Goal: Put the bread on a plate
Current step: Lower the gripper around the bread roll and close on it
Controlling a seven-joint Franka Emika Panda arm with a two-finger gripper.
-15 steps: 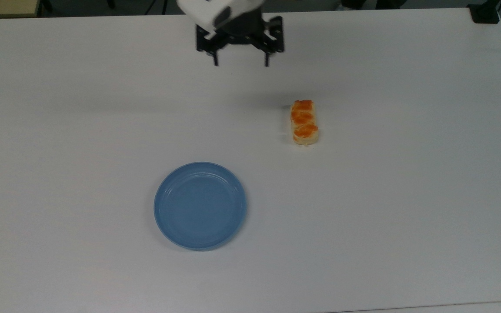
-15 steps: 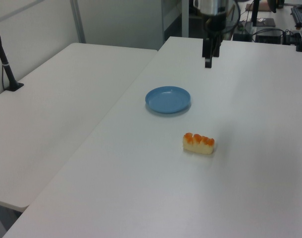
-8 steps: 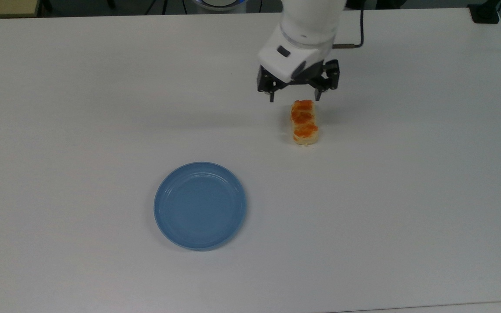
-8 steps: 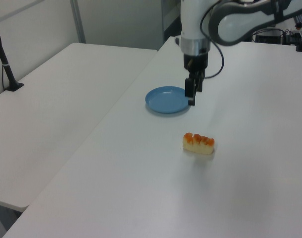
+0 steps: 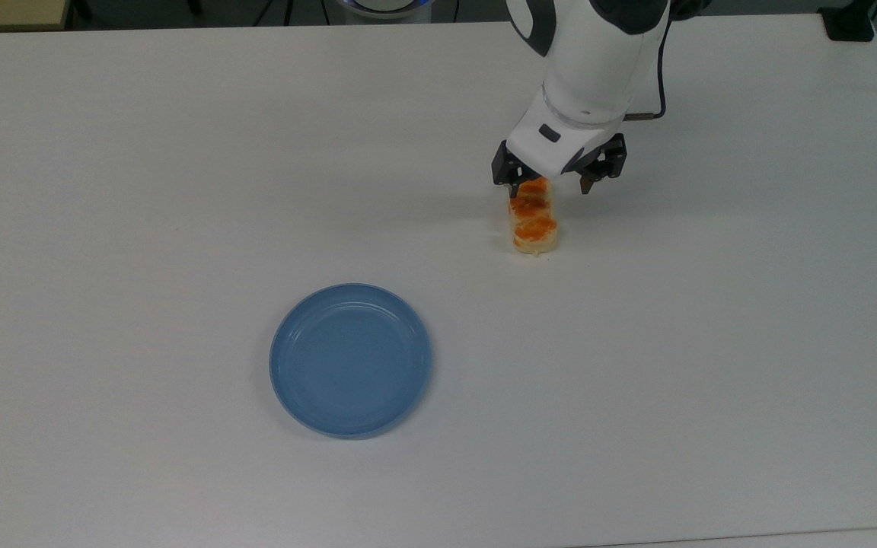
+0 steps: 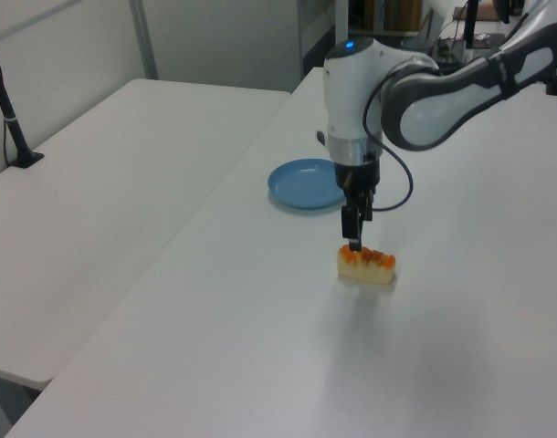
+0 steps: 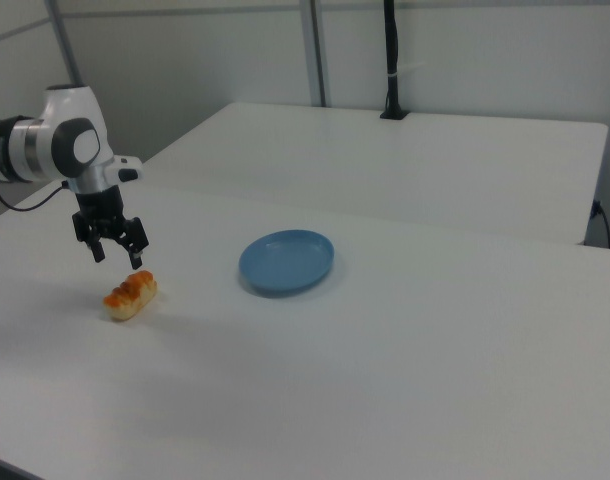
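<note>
The gripper (image 5: 550, 189) hangs just above the end of the bread (image 5: 534, 225) nearer the robot, its 2 dark fingers (image 5: 512, 185) spread wide, 1 to either side of the loaf's end in the top view, with nothing held between them. In the right view the gripper (image 7: 117, 254) sits at the left of the frame, pointing down, the fingers straddling the space over the lower end of the bread (image 7: 130, 293). In the left view the gripper (image 6: 354, 245) comes straight down to the orange top of the bread (image 6: 366, 264), near the middle of the frame; whether it touches I cannot tell. The loaf lies flat on the white table (image 5: 712, 342), right of centre and in the upper half of the top view. The plate (image 5: 350, 359) rests on the same table well apart from the bread, lower and left of centre in the top view, with nothing on it.
</note>
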